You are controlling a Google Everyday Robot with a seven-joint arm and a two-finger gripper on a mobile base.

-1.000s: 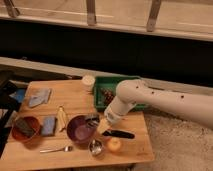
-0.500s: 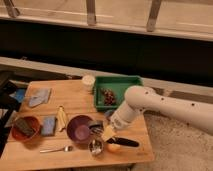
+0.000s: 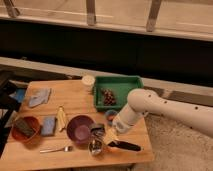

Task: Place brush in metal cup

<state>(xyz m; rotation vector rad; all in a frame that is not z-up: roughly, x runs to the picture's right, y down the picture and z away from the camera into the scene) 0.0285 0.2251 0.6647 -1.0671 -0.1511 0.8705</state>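
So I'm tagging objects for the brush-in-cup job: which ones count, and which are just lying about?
Job:
brush
metal cup
gripper, just above the cup

Lying about:
purple bowl
fork
green tray
paper cup

The gripper (image 3: pixel 102 136) blurs into the metal cup (image 3: pixel 95 146) at the counter's (image 3: pixel 75 102) front edge. The arm (image 3: pixel 170 111) runs off right.
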